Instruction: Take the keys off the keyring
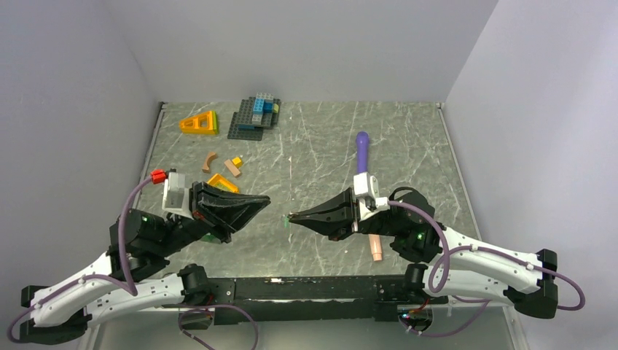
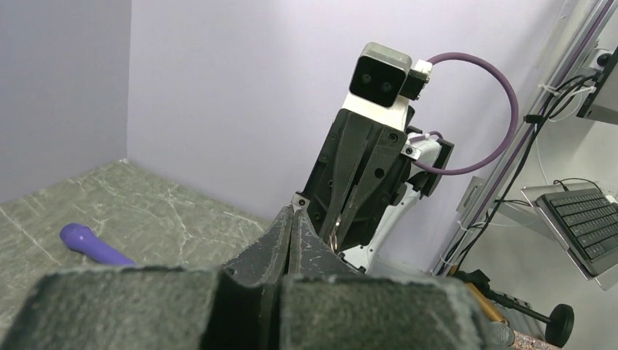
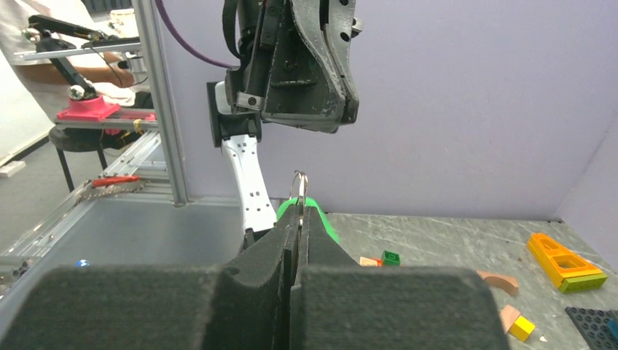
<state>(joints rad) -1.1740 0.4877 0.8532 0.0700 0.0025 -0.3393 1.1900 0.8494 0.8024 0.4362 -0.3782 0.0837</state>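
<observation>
Pinching keyring [image 3: 299, 180], green key [image 3: 327, 231] alongside, R end effector [image 3: 299, 208]

Most of green key [image 3: 328, 229] & btm of keyring [image 3: 299, 180] hidden by right gripper [image 3: 299, 213] jaws.

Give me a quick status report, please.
Left gripper shut, apparently empty. Right gripper shut on keyring, green key at its fingertips. Brass key not visible. Toy bricks behind, not obstructing.

The white left arm [image 1: 95, 283] and the white right arm [image 1: 495, 262] both bend inward, so their tips face each other, just apart. The black left tool [image 1: 267, 199] is pressed closed. The black right tool [image 1: 291, 216] pinches a small metal ring [image 3: 299, 179].
</observation>
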